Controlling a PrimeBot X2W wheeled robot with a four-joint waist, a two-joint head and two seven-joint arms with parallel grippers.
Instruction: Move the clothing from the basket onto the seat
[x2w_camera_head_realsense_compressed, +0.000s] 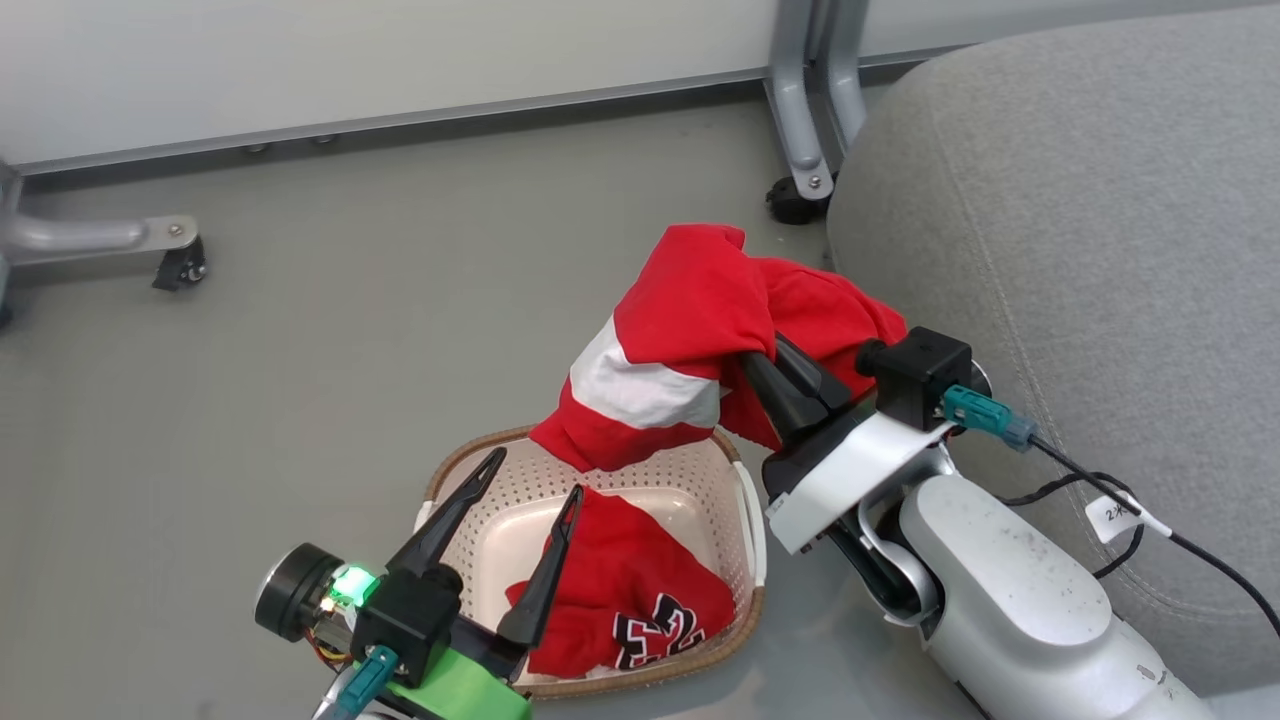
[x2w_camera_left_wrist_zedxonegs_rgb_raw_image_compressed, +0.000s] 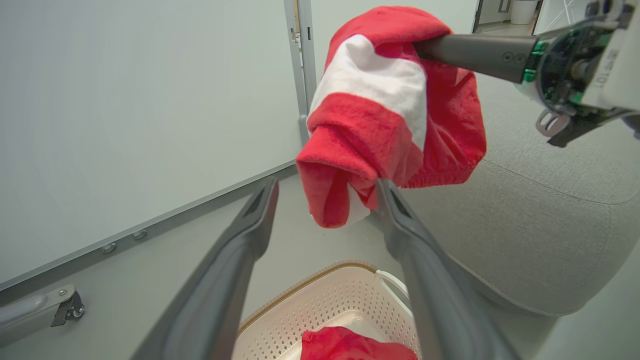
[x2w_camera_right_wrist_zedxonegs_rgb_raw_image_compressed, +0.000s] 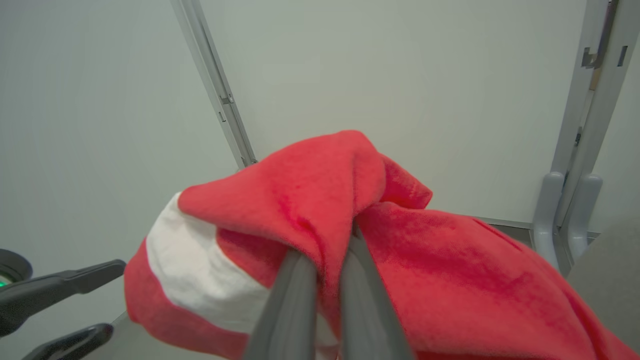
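Holding: right gripper (x2w_camera_head_realsense_compressed: 765, 352) pinched on red garment (x2w_camera_head_realsense_compressed: 690, 330), above basket (x2w_camera_head_realsense_compressed: 690, 490).
Left gripper (x2w_camera_head_realsense_compressed: 537, 472): spread wide, empty, over basket.
Numbered garment (x2w_camera_head_realsense_compressed: 640, 590): inside basket.

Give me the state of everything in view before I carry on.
right gripper: shut on the lifted garment.
left gripper: open, empty, over the basket.
lifted garment: hanging from the right gripper above the basket.
numbered garment: lying crumpled in the basket.
basket: upright on the floor, one garment inside.
seat: no clothing on the visible part.
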